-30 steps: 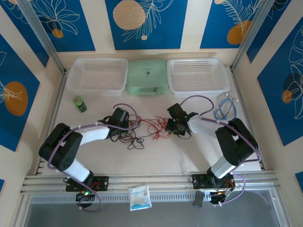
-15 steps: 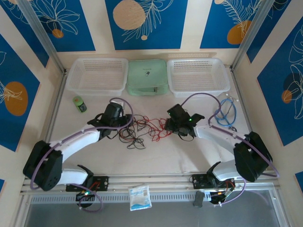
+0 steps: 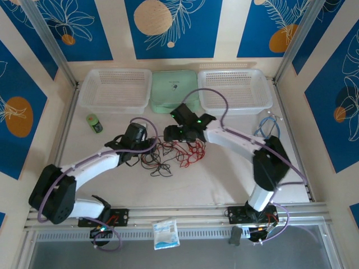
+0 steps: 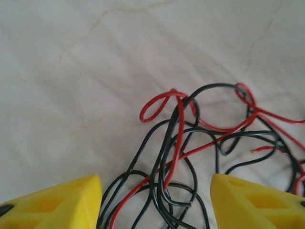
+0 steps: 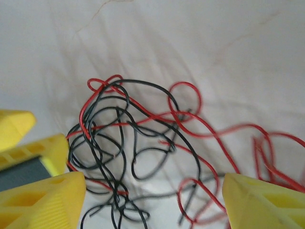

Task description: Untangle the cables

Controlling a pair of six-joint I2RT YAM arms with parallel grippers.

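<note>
The pale table [image 3: 224, 179] has free room at the near side. Two baskets [image 3: 115, 89] stand along its far edge. The cables [image 3: 174, 154], red and black, lie tangled at the middle. The left gripper [image 4: 155, 183] and the right gripper [image 5: 153, 181] hang over them, jaws apart, clamping nothing.

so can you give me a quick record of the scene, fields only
cables: red and black wires in one tangle on the table
left pincer: open, low over the tangle's left side, wires lying loose between its fingers
right pincer: open, over the tangle, nothing clamped
far edge: white baskets with a green case between them
right side: blue coiled cable, apart from the tangle
status: not yet untangled
</note>
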